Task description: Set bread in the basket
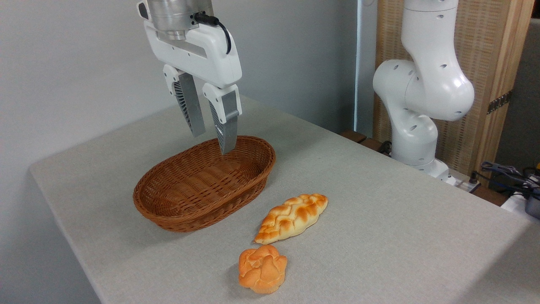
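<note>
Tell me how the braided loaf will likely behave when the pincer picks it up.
The braided loaf lies flat on the table and looks wide and flattish, so it probably won't roll. Its glossy, plaited crust may be somewhat slippery, though the ridges could help the fingers catch. Its pointed ends suggest a grasp across the middle would keep it level. The open pincer looks wide enough.
</note>
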